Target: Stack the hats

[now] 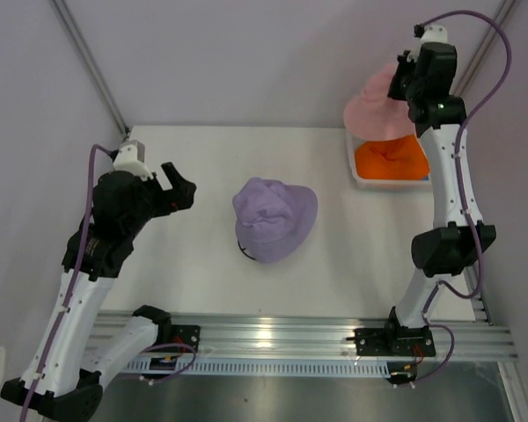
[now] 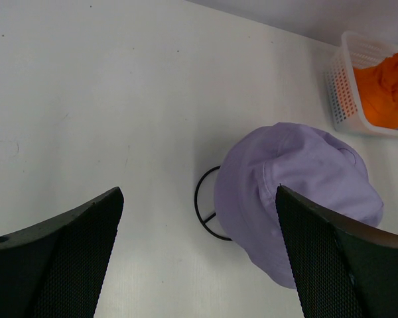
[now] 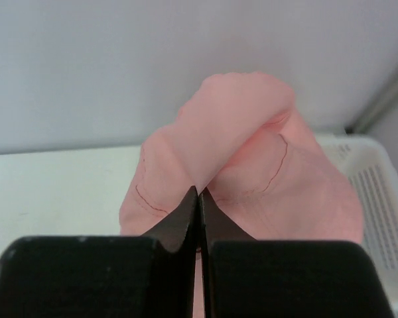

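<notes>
Jaws of the right gripper (image 3: pixel 199 199) pinch the pink hat (image 3: pixel 252 152), held at upper right over the white basket (image 2: pixel 345 86), where the orange hat (image 1: pixel 392 158) lies. At mid-frame the lavender hat (image 1: pixel 275 218) covers a black wire stand (image 2: pixel 205 205) on the surface (image 1: pixel 202 281). The left gripper (image 1: pixel 180 186) hangs at left, jaws spread wide and holding nothing.

Arm posture recorded.
Left gripper (image 2: pixel 199 192) is held high, fingers (image 2: pixel 66 252) spread; right gripper (image 3: pixel 199 196) is raised, fingers (image 3: pixel 179 225) pinched on pink hat (image 3: pixel 252 139).
</notes>
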